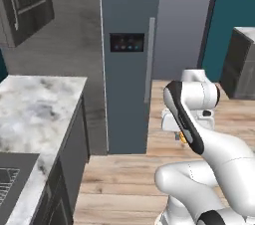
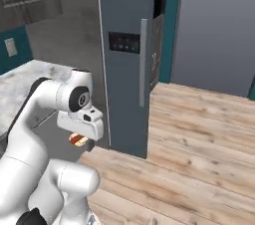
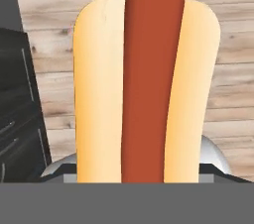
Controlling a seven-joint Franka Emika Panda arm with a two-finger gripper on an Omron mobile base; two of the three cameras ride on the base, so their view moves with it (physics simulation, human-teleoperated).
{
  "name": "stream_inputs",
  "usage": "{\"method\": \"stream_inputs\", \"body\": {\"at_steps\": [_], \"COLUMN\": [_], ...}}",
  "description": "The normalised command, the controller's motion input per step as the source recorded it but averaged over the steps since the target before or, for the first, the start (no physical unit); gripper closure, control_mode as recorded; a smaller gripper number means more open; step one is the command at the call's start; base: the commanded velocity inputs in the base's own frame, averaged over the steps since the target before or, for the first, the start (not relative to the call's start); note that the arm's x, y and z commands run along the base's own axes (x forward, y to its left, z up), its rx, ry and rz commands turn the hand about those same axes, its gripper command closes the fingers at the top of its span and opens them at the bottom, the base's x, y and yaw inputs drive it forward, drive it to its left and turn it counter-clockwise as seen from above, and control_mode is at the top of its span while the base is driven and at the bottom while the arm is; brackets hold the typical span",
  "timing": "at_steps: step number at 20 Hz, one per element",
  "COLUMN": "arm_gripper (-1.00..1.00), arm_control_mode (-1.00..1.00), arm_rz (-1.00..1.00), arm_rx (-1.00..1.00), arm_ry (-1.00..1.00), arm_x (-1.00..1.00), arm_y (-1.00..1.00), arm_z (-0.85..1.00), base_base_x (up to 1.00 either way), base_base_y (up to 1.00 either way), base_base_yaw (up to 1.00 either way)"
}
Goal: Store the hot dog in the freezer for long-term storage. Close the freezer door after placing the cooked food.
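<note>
The white arm is folded low, its end effector (image 2: 82, 142) pointing down, clamped on the hot dog (image 3: 146, 84).

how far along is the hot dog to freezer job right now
Done: the hot dog is picked up, held in the gripper above the wood floor. In hand: carrying it near the fridge. Left: the freezer door looks closed or nearly so, so it must be opened, the hot dog shelved, then the door shut.

freezer door (image 2: 124, 64): shut, blocks freezer | wood floor (image 2: 199, 134): open room
</note>
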Motion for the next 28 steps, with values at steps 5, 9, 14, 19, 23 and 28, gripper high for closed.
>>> {"method": "stream_inputs", "body": {"at_steps": [5,9,14,19,23,28], "arm_gripper": [1.00,1.00,1.00,1.00,1.00,1.00], "arm_control_mode": [1.00,1.00,1.00,1.00,1.00,1.00], "arm_rz": [0.00,0.00,0.00,0.00,0.00,0.00], "arm_rx": [0.00,0.00,0.00,0.00,0.00,0.00], "arm_ry": [0.00,0.00,0.00,0.00,0.00,0.00], "arm_x": [0.00,0.00,0.00,0.00,0.00,0.00], "arm_y": [0.00,0.00,0.00,0.00,0.00,0.00], "arm_z": [0.00,0.00,0.00,0.00,0.00,0.00], "base_base_x": [-0.01,0.07,0.53,0.62,0.84,1.00], "base_base_y": [-0.64,-0.62,-0.22,-0.56,-0.67,-0.37], "base_base_yaw": [-0.72,-0.64,-0.21,0.14,0.24,0.14]}}
